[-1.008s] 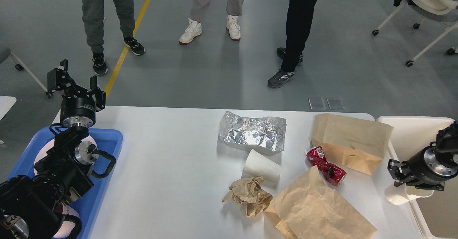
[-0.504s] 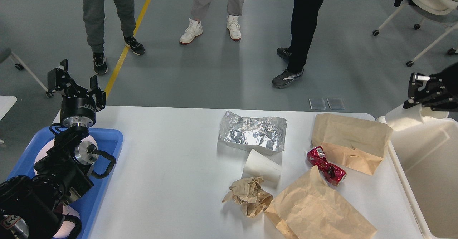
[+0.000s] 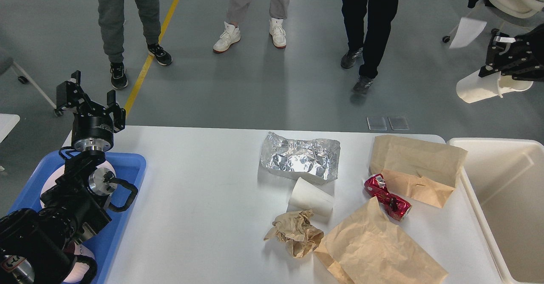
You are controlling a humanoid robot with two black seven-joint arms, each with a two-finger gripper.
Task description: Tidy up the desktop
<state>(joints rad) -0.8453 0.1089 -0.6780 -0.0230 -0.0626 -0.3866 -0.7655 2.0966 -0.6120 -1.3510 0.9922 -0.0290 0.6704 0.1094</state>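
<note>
Desktop (image 3: pixel 204 199) litter stays put below, but my right gripper (image 3: pixel 505 65), clamped on a white cup (image 3: pixel 478 89), has risen high beyond the bin (image 3: pixel 471 186). It must come back over it. Left gripper (image 3: pixel 87 99) hangs spread, empty.

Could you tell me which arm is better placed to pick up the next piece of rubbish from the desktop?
Probably the left: its gripper is open and empty. The right gripper is shut on a white cup, raised beyond the bin.
</note>
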